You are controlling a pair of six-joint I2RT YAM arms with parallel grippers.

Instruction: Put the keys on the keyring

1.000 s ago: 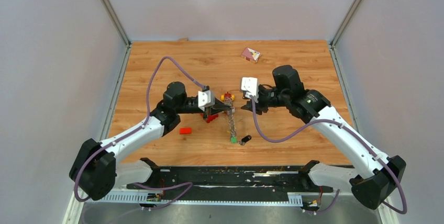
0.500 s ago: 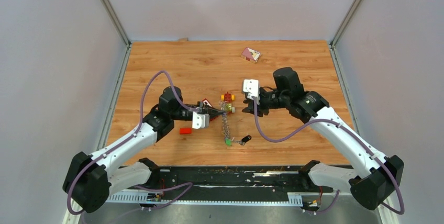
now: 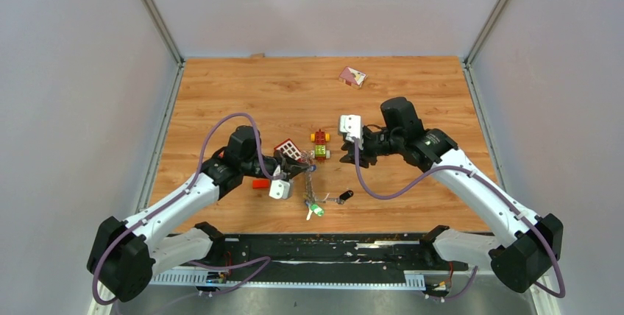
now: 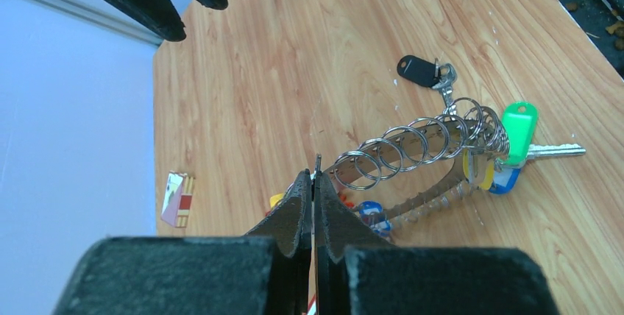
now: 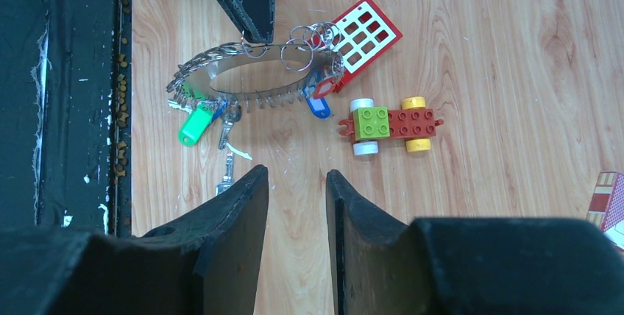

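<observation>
My left gripper [image 4: 315,177] is shut on the rim of the keyring [image 4: 412,142], a metal ring strung with many small split rings. The ring slants down from the jaws toward the near side of the table [image 3: 310,186]. Keys with green [image 4: 519,129], blue and yellow heads bunch at its low end. A loose black-headed key [image 4: 417,71] lies on the wood beside that end [image 3: 346,195]. My right gripper [image 5: 296,174] is open and holds nothing. It hovers to the right of the keyring [image 5: 254,79], with bare wood between its fingers.
A red-and-yellow toy car [image 3: 320,146] sits just behind the keyring. A red grid piece [image 3: 288,149] and a red brick [image 3: 261,182] lie near the left gripper. A small pink card [image 3: 352,76] rests far back. The black front rail [image 3: 331,249] borders the table.
The left arm has pulled back toward the near left, turned its wrist and lowered the keyring. The right gripper has narrowed slightly and barely moved.
</observation>
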